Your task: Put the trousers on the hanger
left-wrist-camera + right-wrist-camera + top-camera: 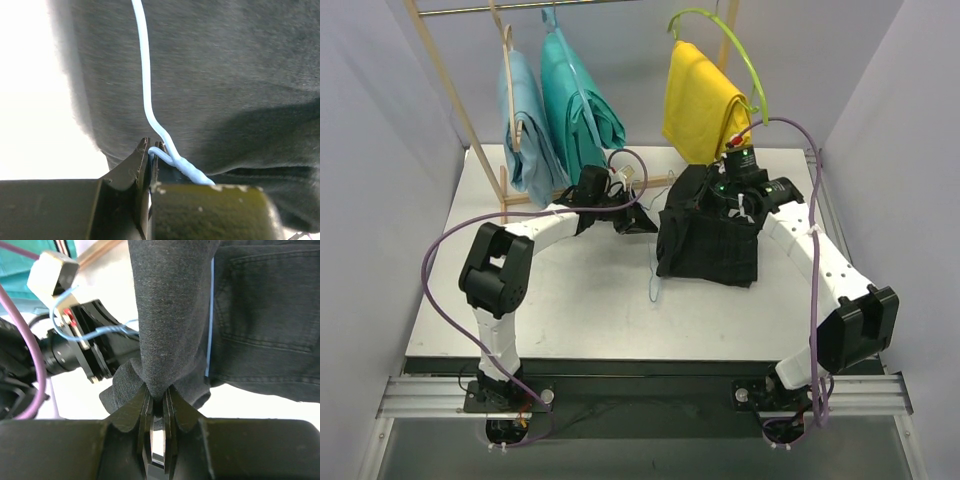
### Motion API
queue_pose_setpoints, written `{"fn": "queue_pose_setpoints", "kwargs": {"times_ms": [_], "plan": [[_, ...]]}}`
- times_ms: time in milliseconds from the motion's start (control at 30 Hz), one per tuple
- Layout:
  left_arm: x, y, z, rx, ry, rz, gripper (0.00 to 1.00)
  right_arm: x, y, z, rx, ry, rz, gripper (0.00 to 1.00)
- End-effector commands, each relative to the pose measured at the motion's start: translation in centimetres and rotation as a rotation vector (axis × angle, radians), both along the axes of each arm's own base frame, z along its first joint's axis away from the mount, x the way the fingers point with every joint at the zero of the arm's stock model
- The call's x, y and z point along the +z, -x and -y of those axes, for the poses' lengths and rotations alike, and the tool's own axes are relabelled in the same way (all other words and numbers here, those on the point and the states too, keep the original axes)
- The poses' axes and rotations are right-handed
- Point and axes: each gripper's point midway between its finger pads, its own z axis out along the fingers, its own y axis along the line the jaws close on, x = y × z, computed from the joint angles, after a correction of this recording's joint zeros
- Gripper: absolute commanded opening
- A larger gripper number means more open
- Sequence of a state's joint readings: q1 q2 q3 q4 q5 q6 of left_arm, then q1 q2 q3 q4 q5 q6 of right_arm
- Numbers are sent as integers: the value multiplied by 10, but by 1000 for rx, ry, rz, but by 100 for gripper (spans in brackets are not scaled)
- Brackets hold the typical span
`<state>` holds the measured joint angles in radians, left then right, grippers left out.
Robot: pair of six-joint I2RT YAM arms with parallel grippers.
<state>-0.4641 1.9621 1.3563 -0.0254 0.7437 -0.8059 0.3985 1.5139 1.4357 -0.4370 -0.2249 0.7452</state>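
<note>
Clamping the twisted neck of the hanger [145,75], the left pincer [151,150] is closed on the wire, right against the trousers [170,315]. The right pincer [159,392] pinches a fold of that black cloth, which lies heaped on the counter [580,310], right of centre. Behind hang teal trousers [575,100] and yellow trousers [700,100].

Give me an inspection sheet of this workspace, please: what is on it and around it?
Surface: white table, looks clean.
Job's things: black trousers bunched right of centre; light-blue wire hanger lies against them.
Clutter: nothing seen.
Grippers: left gripper has its fingers shut on the hanger near its twisted neck; right gripper is shut on a fold of the trousers.
Cables: a purple cable runs along each arm.
Surroundings: rack behind, holding a pale-blue garment, teal garment and yellow garment; grey walls.
</note>
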Motion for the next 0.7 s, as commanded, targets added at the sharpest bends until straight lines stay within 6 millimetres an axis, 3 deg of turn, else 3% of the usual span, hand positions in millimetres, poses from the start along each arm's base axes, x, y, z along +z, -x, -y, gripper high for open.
{"fn": "queue_pose_setpoints", "kwargs": {"times_ms": [0,433,533,667], "plan": [[-8,-30,-17,95,-57,9,0,55,3,26,14,-16,160,0],[-5,-43,-15,114,-45,32,0,-11,-5,99,11,96,61,0],[1,-42,-9,109,-40,42,0,-31,-5,115,1,145,28,0],[20,-37,8,102,-4,50,0,-76,-5,144,1,284,-52,0]]}}
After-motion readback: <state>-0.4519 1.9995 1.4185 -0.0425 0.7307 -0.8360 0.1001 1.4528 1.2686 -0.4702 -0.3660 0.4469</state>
